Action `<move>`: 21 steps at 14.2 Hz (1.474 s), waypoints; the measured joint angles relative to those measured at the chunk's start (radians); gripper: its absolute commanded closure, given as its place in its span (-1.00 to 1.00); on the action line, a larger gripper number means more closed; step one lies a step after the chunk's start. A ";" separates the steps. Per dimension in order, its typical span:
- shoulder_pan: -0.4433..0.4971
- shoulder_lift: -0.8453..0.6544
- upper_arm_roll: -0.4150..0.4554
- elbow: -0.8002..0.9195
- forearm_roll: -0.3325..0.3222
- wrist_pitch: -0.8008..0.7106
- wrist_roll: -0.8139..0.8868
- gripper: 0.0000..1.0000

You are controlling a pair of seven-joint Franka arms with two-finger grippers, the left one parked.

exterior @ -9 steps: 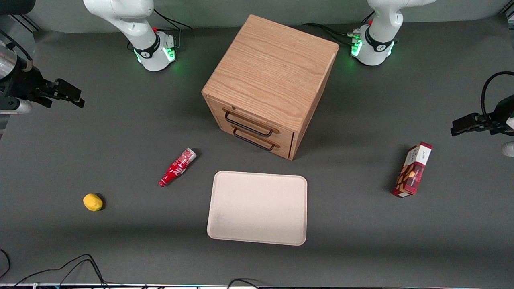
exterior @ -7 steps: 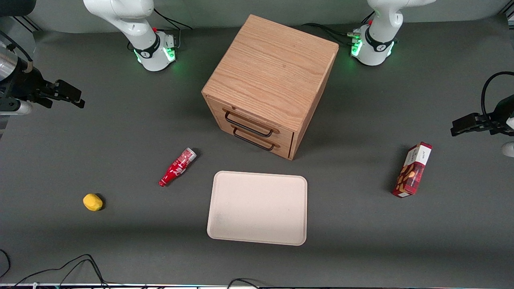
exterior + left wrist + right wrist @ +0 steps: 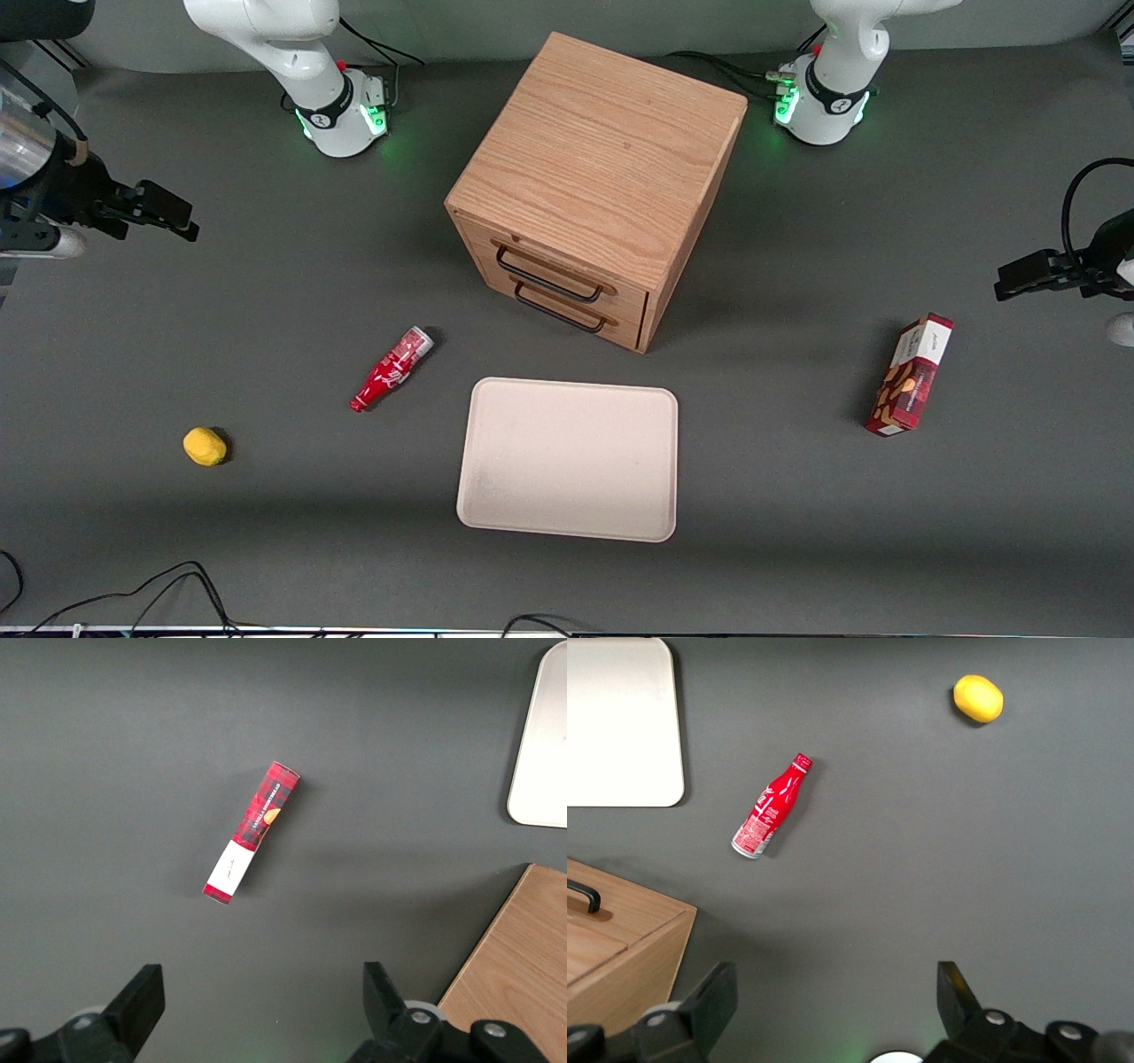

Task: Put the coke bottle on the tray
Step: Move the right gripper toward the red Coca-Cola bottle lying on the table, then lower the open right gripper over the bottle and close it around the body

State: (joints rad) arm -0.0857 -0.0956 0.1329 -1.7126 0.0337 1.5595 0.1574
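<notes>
Hovering high at the working arm's end of the surface, the pincer (image 3: pixel 173 217) hangs with its fingers spread wide and nothing between them, the two black fingertips (image 3: pixel 718 992) well apart in the wrist view. The coke bottle (image 3: pixel 392 369) lies flat on the dark surface (image 3: pixel 266 292), well apart from the pincer: nearer the front camera than the pincer is, and in toward the middle of the surface. Its long axis runs on a slant, the red cap (image 3: pixel 802 758) pointing toward the front camera and away from the wooden drawer cabinet (image 3: pixel 594 186), the base end toward that cabinet. So a long diagonal reach and a descent look to be needed, with the fingers turned to close across the slim body rather than along it.

The tray (image 3: pixel 496 514) sits just beside the bottle, a short carry onward from the pincer's line of approach, and it holds nothing yet. A lemon (image 3: pixel 205 446) lies near the front camera, clear of the path.
</notes>
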 measured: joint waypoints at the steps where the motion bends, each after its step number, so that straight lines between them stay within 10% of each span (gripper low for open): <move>1: 0.001 0.016 0.013 0.000 0.001 0.017 0.031 -1.00; 14: 0.021 0.336 0.208 -0.248 0.000 0.600 0.706 -1.00; 21: 0.037 0.566 0.215 -0.300 -0.179 0.839 0.913 -1.00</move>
State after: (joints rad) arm -0.0490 0.4704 0.3481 -2.0125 -0.1450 2.3987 1.0702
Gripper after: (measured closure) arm 0.000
